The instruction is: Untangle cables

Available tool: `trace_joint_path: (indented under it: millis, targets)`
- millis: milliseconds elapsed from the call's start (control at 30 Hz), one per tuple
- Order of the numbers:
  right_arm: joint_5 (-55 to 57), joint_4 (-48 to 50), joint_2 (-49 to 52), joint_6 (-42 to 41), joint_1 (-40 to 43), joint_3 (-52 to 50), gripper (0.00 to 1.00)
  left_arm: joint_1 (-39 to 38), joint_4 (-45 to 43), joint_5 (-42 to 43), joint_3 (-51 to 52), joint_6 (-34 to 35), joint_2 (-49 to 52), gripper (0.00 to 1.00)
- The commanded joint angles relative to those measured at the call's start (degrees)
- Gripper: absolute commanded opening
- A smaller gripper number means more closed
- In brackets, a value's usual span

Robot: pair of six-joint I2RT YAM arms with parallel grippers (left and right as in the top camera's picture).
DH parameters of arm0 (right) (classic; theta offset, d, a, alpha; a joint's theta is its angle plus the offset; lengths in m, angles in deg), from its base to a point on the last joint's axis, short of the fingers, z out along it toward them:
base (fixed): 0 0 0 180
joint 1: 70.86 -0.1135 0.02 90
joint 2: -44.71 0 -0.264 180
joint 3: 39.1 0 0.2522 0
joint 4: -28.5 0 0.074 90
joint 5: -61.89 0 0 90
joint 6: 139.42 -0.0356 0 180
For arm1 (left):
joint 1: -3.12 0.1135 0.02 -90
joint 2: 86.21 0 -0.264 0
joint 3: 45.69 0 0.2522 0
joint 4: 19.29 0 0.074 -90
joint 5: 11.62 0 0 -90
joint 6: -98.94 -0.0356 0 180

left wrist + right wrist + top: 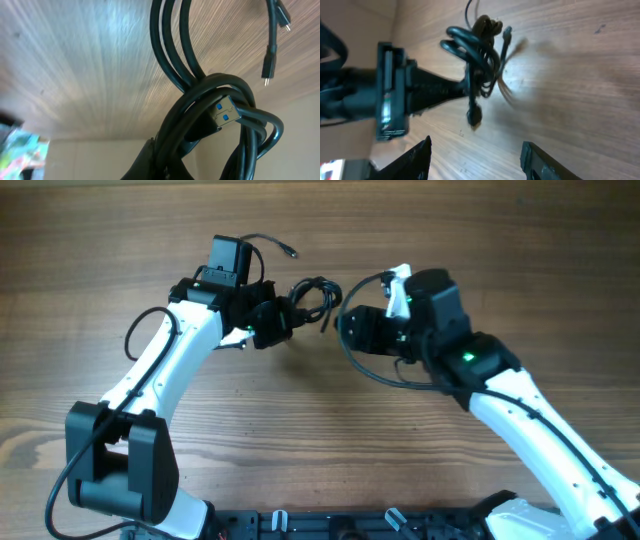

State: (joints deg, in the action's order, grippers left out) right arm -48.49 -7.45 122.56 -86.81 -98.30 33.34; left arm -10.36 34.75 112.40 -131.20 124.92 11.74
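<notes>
Cables hang limp and light from my left claw, pinched at the knot; my right claw, half open, should take the dangling plug.

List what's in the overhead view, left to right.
Left arm's base → left gripper → cables it grips → right gripper, open → right arm.

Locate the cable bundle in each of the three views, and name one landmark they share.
Overhead: the cable bundle sits upper centre, between the two arms.
Left wrist: it fills the centre and lower right, with a blue-tongued USB plug showing.
Right wrist: it is upper centre, at the tip of the left gripper.
Shared landmark: the wood-grain table lies behind it in every view.
</notes>
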Motion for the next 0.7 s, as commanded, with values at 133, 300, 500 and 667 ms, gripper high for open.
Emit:
trace_joint_path:
  millis: [133,300,500,667]
  targets:
    - [2.23,7.58,6.8,0.2,-1.64,1.2,0.59,0.17,0.46,16.41,-1.11,5.95,-1.09,0.04]
    - [2.25,10.1,7.19,1.42,-2.49,1.2,0.34,0.2,3.34,17.81,-1.11,5.92,-1.09,0.04]
    - [4.5,6.14,6.95,1.27,-3.45,1.22,0.04,0.2,3.37,16.76,-1.11,5.7,-1.09,0.04]
    - [0.61,-1.6,-0.92,1.4,-0.46,1.36,0.04,0.2,9.01,-4.35,-1.11,0.09,-1.09,0.04]
